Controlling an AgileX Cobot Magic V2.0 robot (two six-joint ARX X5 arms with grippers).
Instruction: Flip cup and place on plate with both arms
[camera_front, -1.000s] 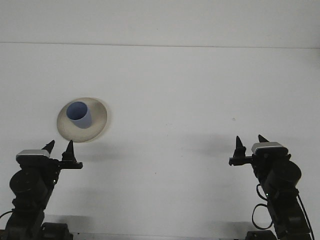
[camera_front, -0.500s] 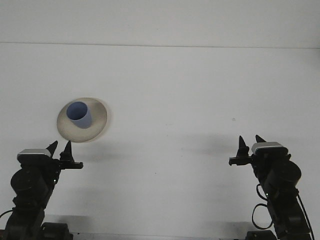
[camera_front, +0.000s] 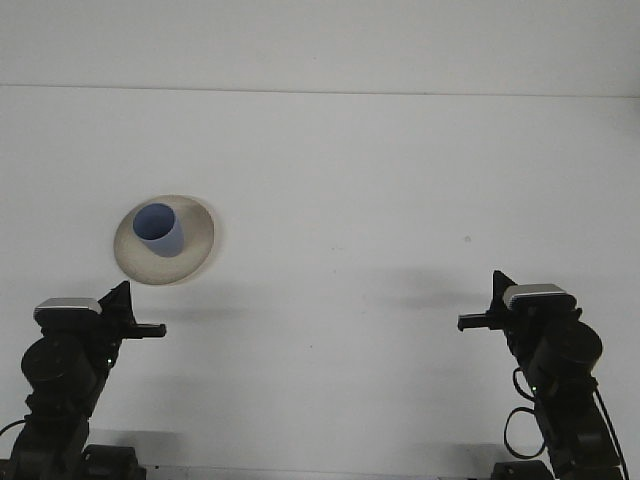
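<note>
The cup (camera_front: 160, 229) stands on the plate (camera_front: 197, 240), out at my eleven o'clock on the table (camera_front: 380, 180). My left gripper (camera_front: 123, 296) sits just nearer than the plate; my right gripper (camera_front: 498, 284) lies well apart, at one o'clock.

left gripper (camera_front: 121, 293) low at near-left, fingers closed to one point | right gripper (camera_front: 498, 283) low at near-right, fingers closed, empty
</note>
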